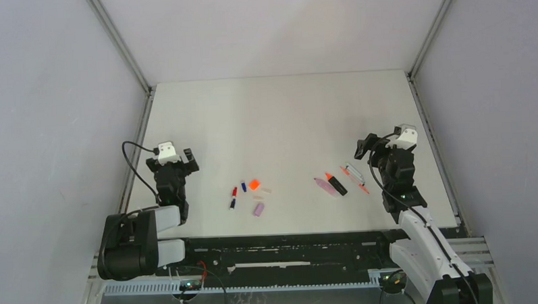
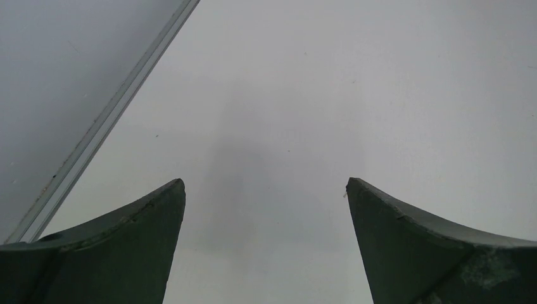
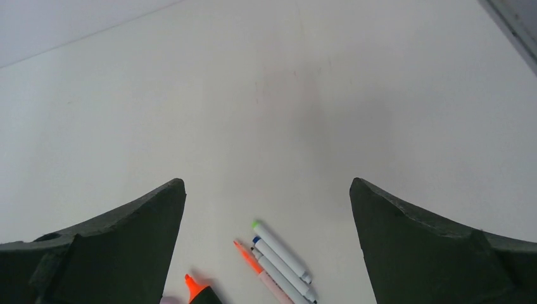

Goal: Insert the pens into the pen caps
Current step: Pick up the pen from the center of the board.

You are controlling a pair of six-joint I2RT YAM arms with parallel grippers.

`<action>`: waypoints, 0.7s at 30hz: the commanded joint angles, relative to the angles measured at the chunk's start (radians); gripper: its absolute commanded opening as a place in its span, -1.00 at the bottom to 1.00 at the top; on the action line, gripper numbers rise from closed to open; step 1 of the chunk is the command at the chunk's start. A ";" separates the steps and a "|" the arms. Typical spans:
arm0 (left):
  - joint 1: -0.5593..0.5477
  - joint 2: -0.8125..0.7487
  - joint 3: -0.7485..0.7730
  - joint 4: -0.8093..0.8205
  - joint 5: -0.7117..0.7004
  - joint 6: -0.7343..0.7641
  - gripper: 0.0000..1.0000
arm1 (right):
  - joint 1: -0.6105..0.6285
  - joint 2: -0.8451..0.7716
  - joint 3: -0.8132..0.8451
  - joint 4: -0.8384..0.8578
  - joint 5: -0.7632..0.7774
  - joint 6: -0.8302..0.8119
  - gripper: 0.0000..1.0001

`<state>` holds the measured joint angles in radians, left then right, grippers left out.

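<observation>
1. Overhead, with twelve o'clock taken as the far edge of the table [image 1: 278, 111], the pen caps [image 1: 254, 185] are found in a loose cluster at about seven o'clock of the table's centre. The cluster lies near the front edge, between the two arms.
2. Within that cluster the orange cap [image 1: 254, 184] is noted. A dark blue cap [image 1: 243, 186] and a red cap [image 1: 234, 191] lie toward its nine o'clock. A pale clear cap [image 1: 264, 191] lies at its four o'clock and a lilac cap [image 1: 258, 209] at its six o'clock. One further small dark piece at seven o'clock is too small to be identified.
3. The pens [image 1: 335, 184] are grouped at three o'clock of the caps, well apart from them. No pen is seen fitted into a cap.
4. The lilac-pink highlighter [image 1: 321, 185] and the black highlighter [image 1: 336, 185] lie side by side, the latter's orange tip toward eleven o'clock. The thin pens [image 1: 353, 170] lie at their two o'clock, near the right gripper [image 1: 375, 145].
5. In the right wrist view a green-tipped pen [image 3: 278, 250], a blue-tipped pen [image 3: 283, 269] and an orange-tipped pen [image 3: 259, 272] lie parallel, tips toward eleven o'clock. They are seen at the lower edge, between the fingers [image 3: 126, 240]. They are not touched.
6. The right jaws are spread wide and nothing is held.
7. The left gripper [image 2: 266, 187] is placed at nine o'clock of the caps, well apart from them, over bare table. Its jaws are spread wide and nothing is held. A metal frame rail [image 2: 114, 111] is seen at its ten o'clock.
</observation>
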<state>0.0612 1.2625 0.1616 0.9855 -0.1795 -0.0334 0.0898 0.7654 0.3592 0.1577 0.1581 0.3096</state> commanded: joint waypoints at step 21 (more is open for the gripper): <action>0.002 -0.622 0.287 -1.054 -0.469 -0.611 1.00 | -0.011 -0.047 0.103 -0.175 -0.466 0.074 0.93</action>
<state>0.0608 0.7441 0.2657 0.4274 -0.4847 -0.2787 0.0715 0.7349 0.3912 0.0441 -0.1543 0.3817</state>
